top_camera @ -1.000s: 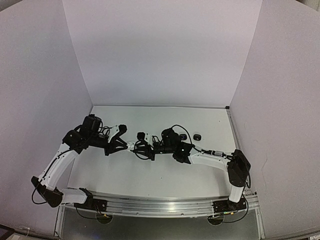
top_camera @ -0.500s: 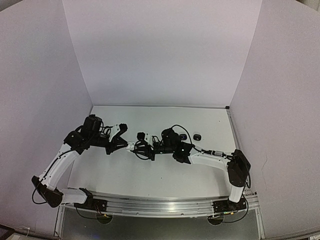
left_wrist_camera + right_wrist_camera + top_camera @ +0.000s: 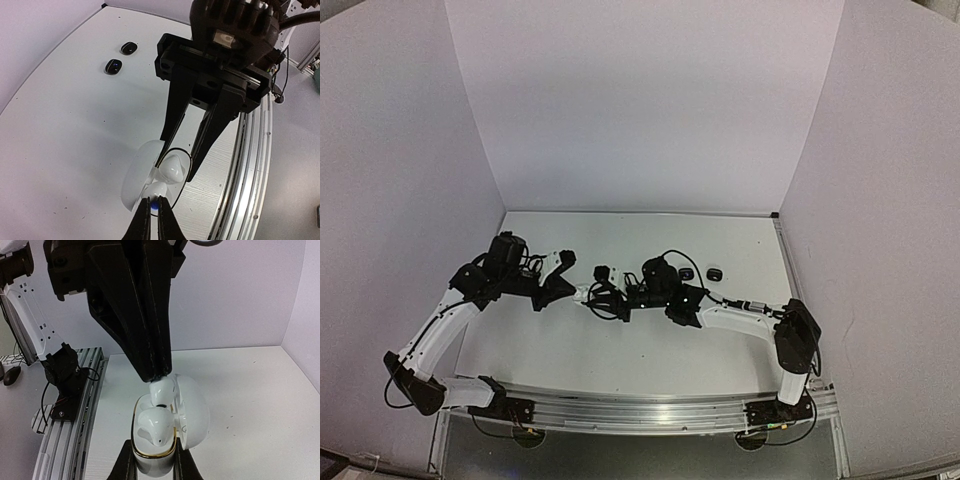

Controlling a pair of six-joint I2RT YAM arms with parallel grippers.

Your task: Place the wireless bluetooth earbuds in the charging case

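While the right jaws are clamping the lower body of the open white charging case [image 3: 192, 412] over the tabletop [image 3: 250, 385], the left jaws are shut and pressing on the top of the second white earbud [image 3: 162, 389] at the mouth of the far socket. Its tip is dipping into that socket, though it is not yet sitting flush, as far as the right wrist view is showing. The first white earbud [image 3: 152, 426] is already lying seated in the near socket, and the lid is standing open to one side.

This pair is looking roughly half done. What is remaining is pressing that bud home and probably closing the lid. Two small black pieces [image 3: 129, 48] [image 3: 113, 66] are lying well apart from the case, and I cannot tell whether they are buds or cases. No other earbuds are showing.
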